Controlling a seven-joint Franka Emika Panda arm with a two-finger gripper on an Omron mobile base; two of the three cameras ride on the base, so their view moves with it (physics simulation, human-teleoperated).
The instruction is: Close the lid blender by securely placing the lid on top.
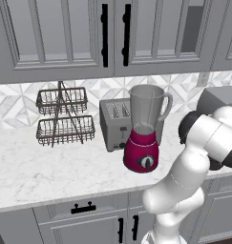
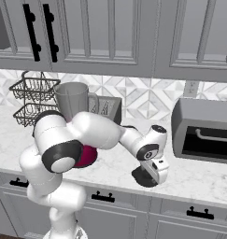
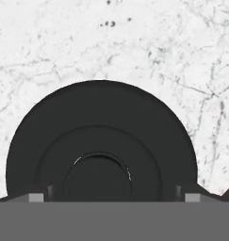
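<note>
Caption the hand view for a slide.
Open gripper poised directly over the black lid lying flat on the marble counter.

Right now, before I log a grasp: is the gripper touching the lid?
Cannot tell. In the hand view the open gripper hangs right over the lid; no contact or gap shows.

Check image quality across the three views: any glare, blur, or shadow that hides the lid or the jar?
Left base view: flat even light, no glare; the clear grey tapered blender jar reads sharp above its magenta base. Right base view: the small round flat black lid lies on the marble counter, partly hidden by the hand, not by shadow. Hand view: the lid is crisp but nearly uniform black.
</note>
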